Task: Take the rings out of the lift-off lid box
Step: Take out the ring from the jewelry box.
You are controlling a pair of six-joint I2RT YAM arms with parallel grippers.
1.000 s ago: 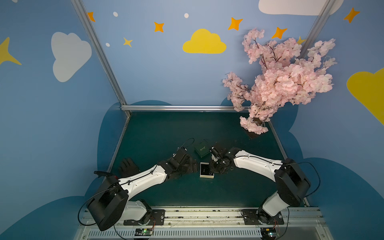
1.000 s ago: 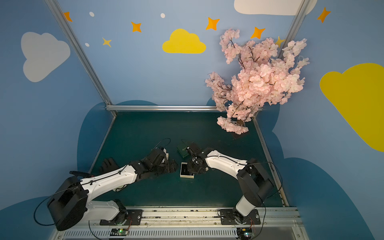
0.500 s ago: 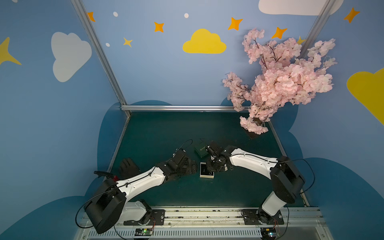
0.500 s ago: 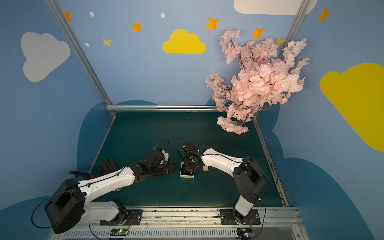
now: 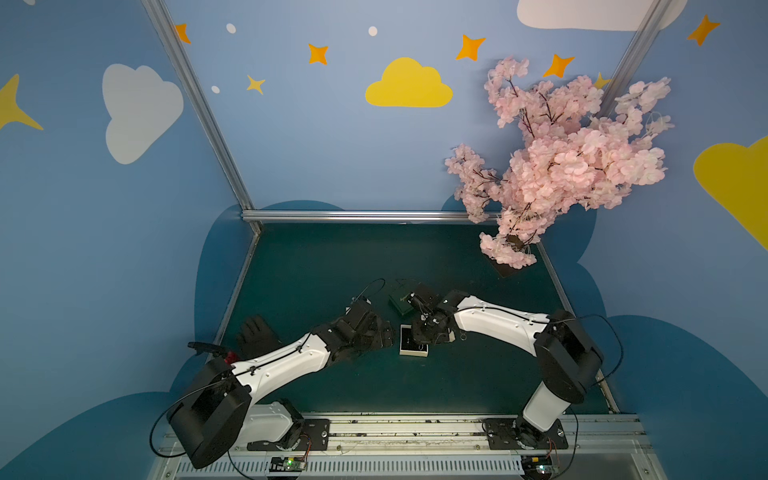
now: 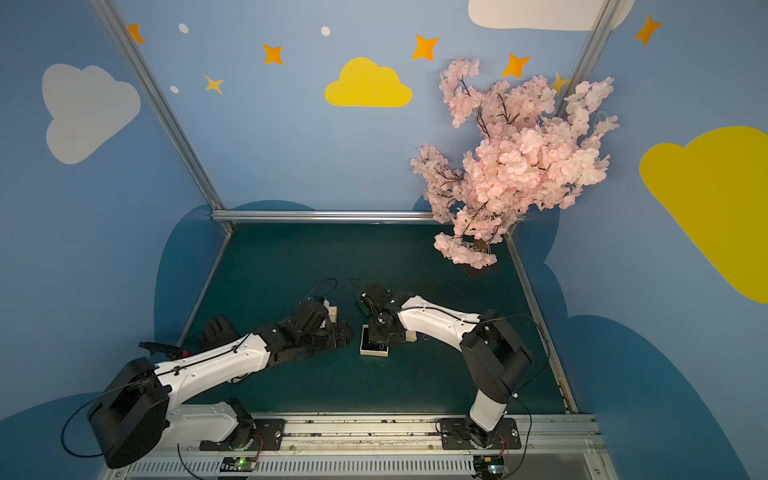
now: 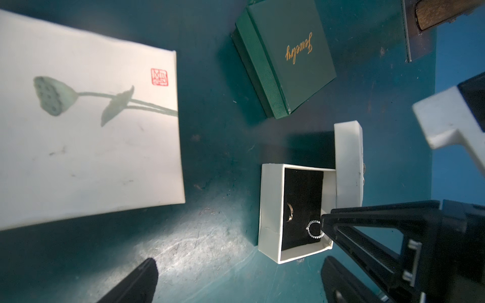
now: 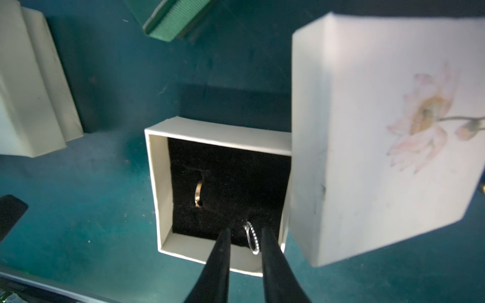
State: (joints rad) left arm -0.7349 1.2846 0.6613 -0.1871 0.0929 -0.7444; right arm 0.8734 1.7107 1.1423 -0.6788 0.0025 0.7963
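Two rings (image 8: 198,194) — gold, beaded silver (image 8: 251,237); right gripper (image 8: 245,232) narrow astride latter; left gripper (image 7: 238,262) wide.

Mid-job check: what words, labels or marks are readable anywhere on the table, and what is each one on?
"Jewelry", in gold script, on the green box.
Red seal stamp on the white lotus-print box: characters too small to read.
Open white ring box: no text visible.
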